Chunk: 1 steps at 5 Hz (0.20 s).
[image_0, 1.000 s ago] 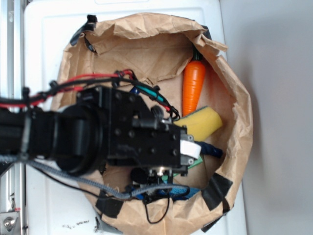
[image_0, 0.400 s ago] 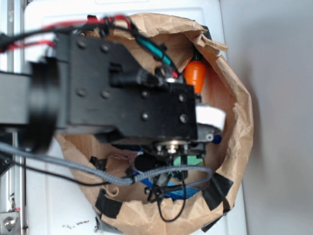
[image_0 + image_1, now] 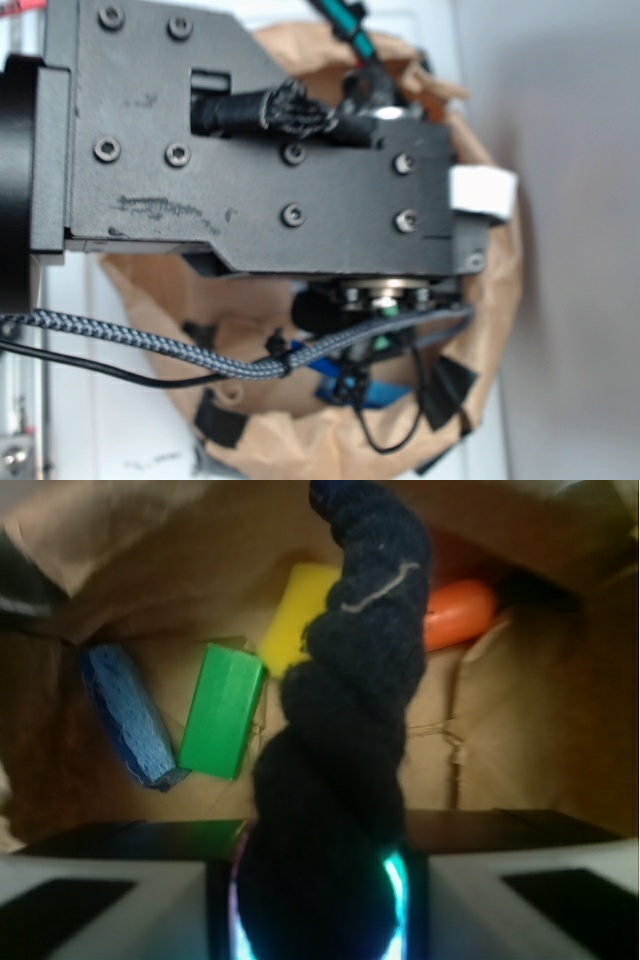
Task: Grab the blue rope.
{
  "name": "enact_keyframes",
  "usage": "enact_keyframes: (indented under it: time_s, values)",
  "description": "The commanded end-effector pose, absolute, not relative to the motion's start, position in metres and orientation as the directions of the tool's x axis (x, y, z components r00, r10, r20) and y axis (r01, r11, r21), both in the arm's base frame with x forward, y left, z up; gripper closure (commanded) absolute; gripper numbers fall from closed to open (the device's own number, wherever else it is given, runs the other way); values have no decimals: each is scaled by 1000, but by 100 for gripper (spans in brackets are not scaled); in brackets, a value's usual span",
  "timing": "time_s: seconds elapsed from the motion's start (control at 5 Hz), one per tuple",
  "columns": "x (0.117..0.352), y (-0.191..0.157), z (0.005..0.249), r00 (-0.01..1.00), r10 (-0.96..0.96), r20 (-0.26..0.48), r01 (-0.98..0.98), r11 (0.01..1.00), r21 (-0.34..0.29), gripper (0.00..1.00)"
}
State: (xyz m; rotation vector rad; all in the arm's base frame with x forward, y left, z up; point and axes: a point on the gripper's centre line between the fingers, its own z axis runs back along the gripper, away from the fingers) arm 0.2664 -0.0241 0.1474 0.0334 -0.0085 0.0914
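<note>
Blue rope (image 3: 345,740) is hanging clamped between the gripper (image 3: 320,890) fingers, lifted above the paper bag (image 3: 500,730) floor. Below it are lying a green block (image 3: 222,710), blue sponge (image 3: 125,715), yellow sponge (image 3: 295,615) and orange carrot (image 3: 460,613).

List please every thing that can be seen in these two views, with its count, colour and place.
blue rope: one, dark navy, twisted, between the fingers, rising up the middle of the wrist view
green block: one, green, bag floor, left of the rope
sponge: one, light blue, left of the block
yellow piece: one, yellow, behind the rope
carrot: one, orange, right of the rope
paper bag: one, brown, holds everything
gripper: one, black, shut on the rope
</note>
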Motion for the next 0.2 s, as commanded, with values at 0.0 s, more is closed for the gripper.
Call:
enact_keyframes:
  time_s: [0.0]
  values:
    - [264,-11,176,980,151,129,-165,981,103,100]
